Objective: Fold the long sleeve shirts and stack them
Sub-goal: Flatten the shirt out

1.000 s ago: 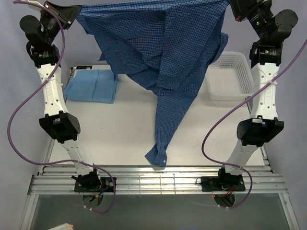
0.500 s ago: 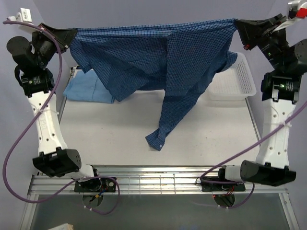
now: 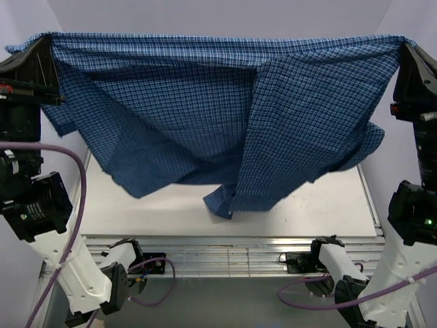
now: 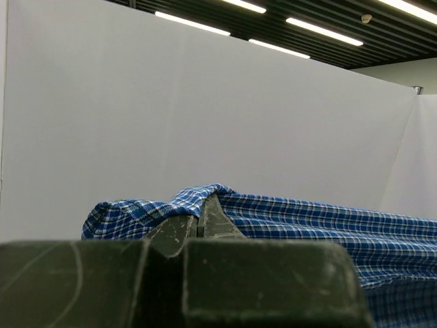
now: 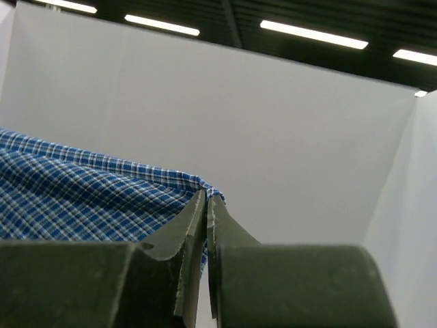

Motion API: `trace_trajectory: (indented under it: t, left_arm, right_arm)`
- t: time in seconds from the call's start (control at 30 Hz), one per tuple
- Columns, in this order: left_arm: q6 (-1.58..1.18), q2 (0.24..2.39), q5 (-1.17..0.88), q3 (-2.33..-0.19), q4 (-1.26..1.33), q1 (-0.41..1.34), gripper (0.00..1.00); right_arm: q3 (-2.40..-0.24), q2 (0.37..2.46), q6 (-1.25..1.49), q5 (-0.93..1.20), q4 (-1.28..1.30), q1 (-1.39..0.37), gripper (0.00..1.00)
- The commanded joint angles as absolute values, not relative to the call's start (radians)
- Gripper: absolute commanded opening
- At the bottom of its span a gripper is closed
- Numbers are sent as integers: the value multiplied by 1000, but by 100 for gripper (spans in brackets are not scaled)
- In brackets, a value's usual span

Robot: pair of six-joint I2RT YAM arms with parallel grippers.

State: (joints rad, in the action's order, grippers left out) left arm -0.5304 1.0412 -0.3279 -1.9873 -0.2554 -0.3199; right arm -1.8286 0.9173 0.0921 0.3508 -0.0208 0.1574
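The left gripper is pinched closed on the dark blue checked shirt. In the left wrist view its two fingers are pressed together, with a fold of the cloth lying over their tips. The right gripper is also clamped on the shirt, with the fabric's edge caught right at the ends of its narrow fingers. In the top view the left gripper sits high at about 10 o'clock and the right one at about 2 o'clock. The shirt hangs stretched between them, its upper edge running almost straight across 12 o'clock. The body of the shirt sags in loose folds over the middle of the white table. One sleeve drops from the centre toward 6 o'clock, its cuff the lowest part; whether it touches the table cannot be told. Further out, the left arm rises at 8 o'clock and the right arm at 4 o'clock, each trailing a purple cable.
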Motion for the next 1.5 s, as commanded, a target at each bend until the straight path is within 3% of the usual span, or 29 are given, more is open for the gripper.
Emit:
trace_trajectory:
  t: [0.0,0.2,0.3,0.33,0.37,0.4,0.43,0.47,0.53,0.57,0.63,0.7,0.9,1.17,1.47]
  left_arm:
    - [-514,1268,-250,-1965,-376,-334,0]
    - [-552,1408,-363,-1700,-272,-334,0]
    - [-600,1506,-370,-1559,-287,-334,0]
    - [-604,1555,-361,-1528,-290,-334,4]
    - [-610,1580,-347,-1460,-290,-334,13]
    - [-614,1606,-313,-1433,-287,-334,57]
    - [-612,1636,-302,-1419,-299,-334,85]
    - [-606,1702,-295,-1434,-323,-334,98]
    - [-594,1761,-278,-1480,-429,-334,98]
    - [-574,1790,-275,-1505,-458,-334,98]
    - [-563,1783,-252,-1511,-486,-336,98]
    - [-555,1729,-236,-1462,-488,-334,98]
    - [-561,1565,-285,-1277,-505,-334,98]
    - [-581,1407,-443,-967,-495,-276,98]
    - [-618,1356,-414,-779,-489,-187,98]
  right_arm:
    - [-1796,1089,84,341,51,170,8]
    - [-1611,1317,291,671,-139,164,8]
    - [-1471,1415,281,628,-177,112,8]
    - [-1456,1446,252,600,-157,91,8]
    - [-1442,1475,180,572,-140,48,8]
    - [-1431,1544,157,516,-112,29,8]
    - [-1437,1586,135,505,-91,14,8]
    - [-1457,1629,135,493,-60,5,8]
    - [-1581,1753,129,468,103,3,16]
    - [-1621,1779,123,444,147,2,33]
    - [-1664,1804,104,378,208,2,55]
    - [-1648,1770,78,329,218,-32,91]
    - [-1473,1632,5,253,317,-156,90]
    - [-1125,1428,-44,146,406,-463,90]
    - [-963,1425,-98,89,537,-765,90]
